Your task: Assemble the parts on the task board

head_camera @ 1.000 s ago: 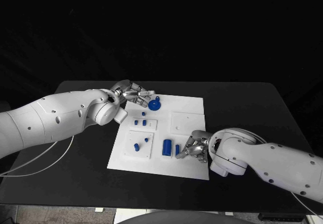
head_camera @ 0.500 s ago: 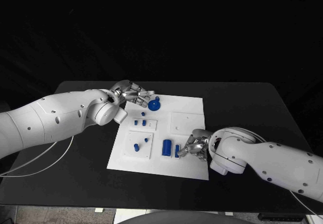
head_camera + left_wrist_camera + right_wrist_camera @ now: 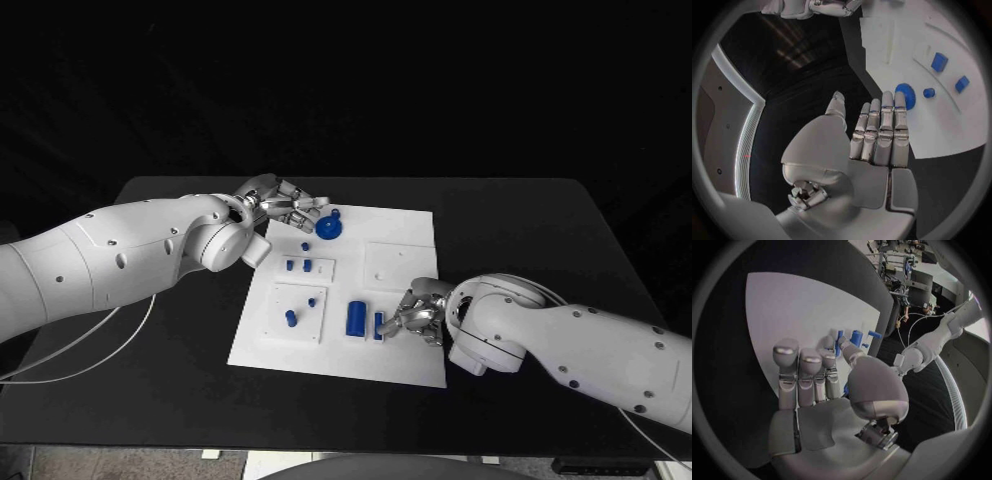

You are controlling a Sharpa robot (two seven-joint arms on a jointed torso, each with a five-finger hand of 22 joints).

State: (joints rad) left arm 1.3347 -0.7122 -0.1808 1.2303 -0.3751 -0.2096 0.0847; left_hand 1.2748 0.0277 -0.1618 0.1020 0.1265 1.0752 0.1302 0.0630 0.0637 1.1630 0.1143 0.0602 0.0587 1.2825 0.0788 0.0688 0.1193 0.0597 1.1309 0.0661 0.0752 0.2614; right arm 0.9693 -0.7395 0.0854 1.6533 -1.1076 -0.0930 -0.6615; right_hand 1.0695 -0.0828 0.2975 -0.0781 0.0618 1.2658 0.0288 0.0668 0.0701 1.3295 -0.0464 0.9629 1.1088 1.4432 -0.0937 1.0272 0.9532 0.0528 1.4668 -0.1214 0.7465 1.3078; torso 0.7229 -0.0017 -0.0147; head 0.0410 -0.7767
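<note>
My right hand hovers closed and empty by a thin blue part near the front edge of the white board, while my left hand hovers with straight fingers, holding nothing, beside the blue gear.

A white task board lay on the black surface. The left robot hand hovered at the board's far left corner, just beside a round blue part. The right robot hand hovered over the board's near right area, near a slim blue part beside a thicker one.
</note>
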